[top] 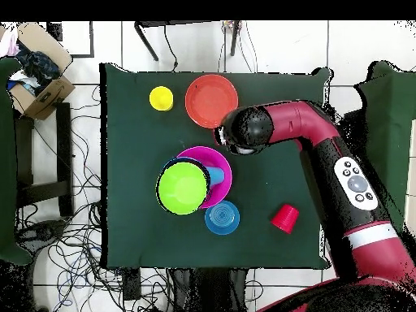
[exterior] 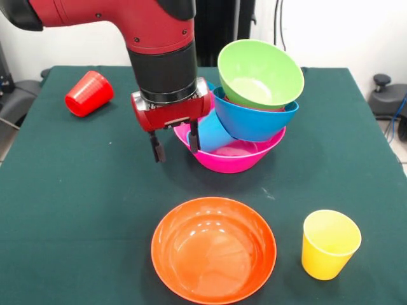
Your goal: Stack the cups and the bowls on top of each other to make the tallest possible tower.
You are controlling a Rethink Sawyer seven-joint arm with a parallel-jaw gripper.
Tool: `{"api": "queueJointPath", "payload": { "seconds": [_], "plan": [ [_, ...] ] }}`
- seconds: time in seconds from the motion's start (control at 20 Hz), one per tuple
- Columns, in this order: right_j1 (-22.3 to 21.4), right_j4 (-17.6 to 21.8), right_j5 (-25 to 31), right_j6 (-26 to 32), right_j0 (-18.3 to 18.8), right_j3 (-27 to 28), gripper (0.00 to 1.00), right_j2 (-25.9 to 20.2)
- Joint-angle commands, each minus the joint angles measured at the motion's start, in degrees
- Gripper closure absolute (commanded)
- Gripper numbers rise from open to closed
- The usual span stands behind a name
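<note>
Arm [exterior: 127, 19]: red and black, reaching in from the upper left of the front view, then bending straight down at the wrist.
Wrist [exterior: 163, 67]: black cylinder, upright, with a red block below it.
Gripper [exterior: 175, 146]: pointing straight down, hanging above the table.
Fingers [exterior: 156, 148]: two short dark ones, spread apart with a clear gap, nothing between them.
From overhead: the arm [top: 325, 138] sweeps from the lower right and bends leftward over the table.
</note>
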State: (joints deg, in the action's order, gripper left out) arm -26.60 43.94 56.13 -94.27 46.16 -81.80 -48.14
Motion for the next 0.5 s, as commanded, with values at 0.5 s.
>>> {"api": "queueJointPath", "payload": {
  "seconds": [0.5],
  "plan": [
    [4.39, 1.83, 5.99, 16.40, -4.82, 10.40, 0.00, 2.54]
  ]
}}
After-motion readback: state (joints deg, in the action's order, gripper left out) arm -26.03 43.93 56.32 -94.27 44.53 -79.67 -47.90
